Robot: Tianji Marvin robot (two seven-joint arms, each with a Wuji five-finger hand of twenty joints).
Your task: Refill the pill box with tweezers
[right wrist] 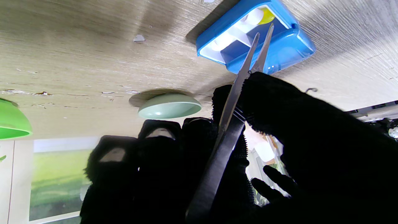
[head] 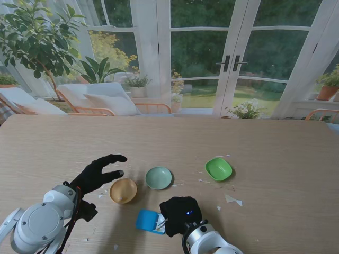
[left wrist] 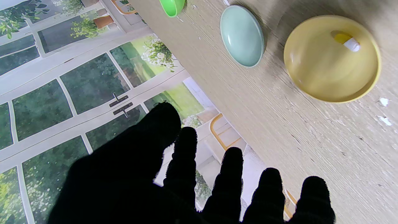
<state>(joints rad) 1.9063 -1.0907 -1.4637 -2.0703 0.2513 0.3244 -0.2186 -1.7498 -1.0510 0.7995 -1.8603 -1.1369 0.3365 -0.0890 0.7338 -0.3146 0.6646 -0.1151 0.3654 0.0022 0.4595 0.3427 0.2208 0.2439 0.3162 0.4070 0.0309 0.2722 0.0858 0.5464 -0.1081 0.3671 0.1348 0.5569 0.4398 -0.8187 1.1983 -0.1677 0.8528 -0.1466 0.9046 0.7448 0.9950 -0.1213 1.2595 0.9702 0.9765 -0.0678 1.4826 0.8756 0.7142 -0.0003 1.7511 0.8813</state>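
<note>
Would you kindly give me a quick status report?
Left hand open, empty. Right hand shut on tweezers, tips apart over blue pill box. One capsule in yellow bowl. Nothing blocking.

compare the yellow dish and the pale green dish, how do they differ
The yellow dish holds a yellow-and-white capsule; the pale green dish shows nothing inside. The yellow dish sits on the robot's left, nearer the open left hand; the pale green dish sits in the middle of the row. Both are small, round, shallow and upright.

I count three bowls: yellow bowl (head: 123,190), pale-green bowl (head: 159,178), bright-green bowl (head: 218,169). One pill box (head: 148,220), one tweezers (right wrist: 236,105), three capsules (left wrist: 345,41) (right wrist: 259,17).
</note>
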